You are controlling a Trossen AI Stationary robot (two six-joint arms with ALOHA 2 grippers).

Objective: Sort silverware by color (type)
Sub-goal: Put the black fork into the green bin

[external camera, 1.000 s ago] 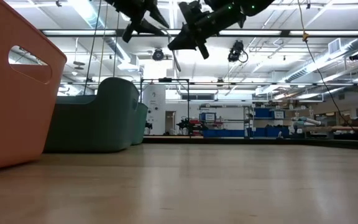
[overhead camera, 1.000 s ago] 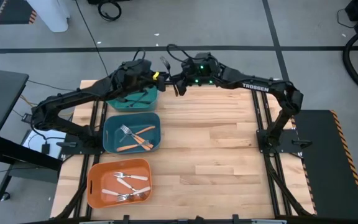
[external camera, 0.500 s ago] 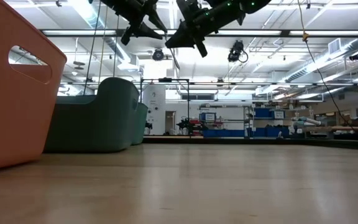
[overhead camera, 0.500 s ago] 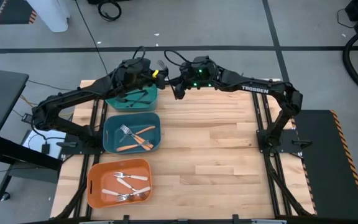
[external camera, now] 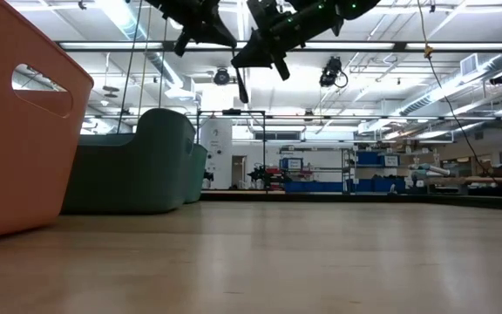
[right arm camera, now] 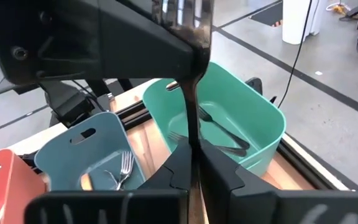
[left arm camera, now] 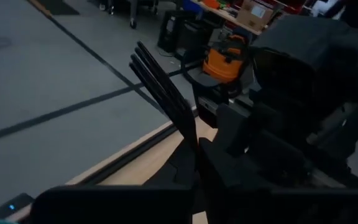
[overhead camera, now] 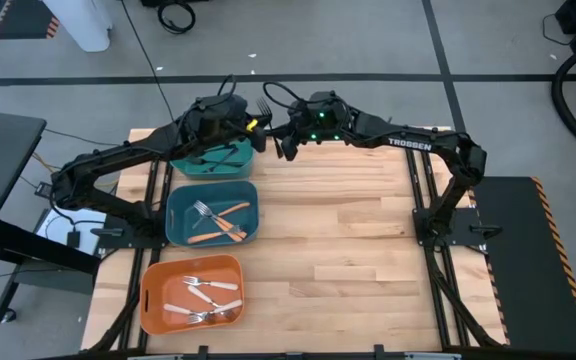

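A black fork (overhead camera: 264, 106) of the silverware hangs in the air over the table's far left, tines up, between my two grippers. My left gripper (overhead camera: 251, 122) is shut on it from the left. My right gripper (overhead camera: 280, 140) is shut on it from the right. Just below them stands a green bin (overhead camera: 213, 160) with black utensils lying on its floor. Nearer stands a blue bin (overhead camera: 211, 213) with orange-handled pieces, then an orange bin (overhead camera: 191, 293) with cream-handled silver forks. My left gripper pinches the fork's neck (left arm camera: 192, 134), just below the tines, between its two fingers; the tines (left arm camera: 156, 74) stick out beyond them. The fork is lifted clear of the table. My right gripper pinches the fork's handle (right arm camera: 194, 140) between its two fingers, which lie along it, lower down than my left gripper's hold. The fork stands roughly upright above the green bin's (right arm camera: 235, 118) edge.
The three bins stand in a row along the table's left side. The bare wooden tabletop (overhead camera: 338, 240) stretches from the middle to the right. Both arms reach in over the far edge.
Both grippers have stayed nearly in place above the green bin, my right gripper still holding the fork. My left gripper has shut on the fork, which stays lifted with its tines up.
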